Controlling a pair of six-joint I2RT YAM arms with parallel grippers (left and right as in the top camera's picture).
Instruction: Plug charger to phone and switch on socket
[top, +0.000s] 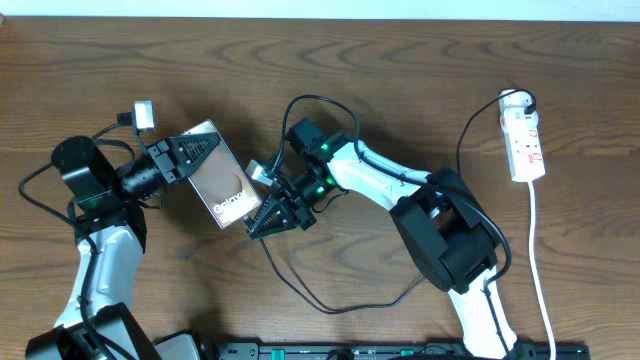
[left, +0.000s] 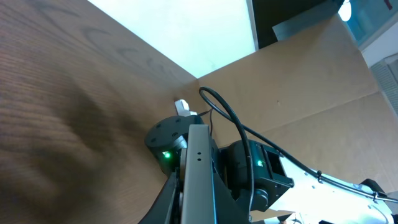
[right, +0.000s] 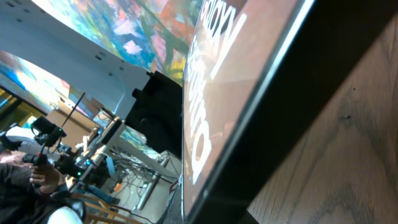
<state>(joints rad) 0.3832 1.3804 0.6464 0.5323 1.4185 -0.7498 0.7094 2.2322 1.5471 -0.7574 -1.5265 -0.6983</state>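
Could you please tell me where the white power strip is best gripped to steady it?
Grip the socket across its narrow width, mid-length, from above: it lies flat with both long sides free, a plug and cord occupying its ends.

The left arm reaches rightward, its gripper (top: 200, 150) clamped on the phone (top: 230, 190), while the right arm stretches leftward, its gripper (top: 262, 222) pinched on the charger (top: 332, 311).

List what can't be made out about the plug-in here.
Charger tip: overhead, hidden under the right claw; seated or not, unclear.
Phone port: right wrist, cut off by the frame edge.
Socket switches: overhead, too small to read.
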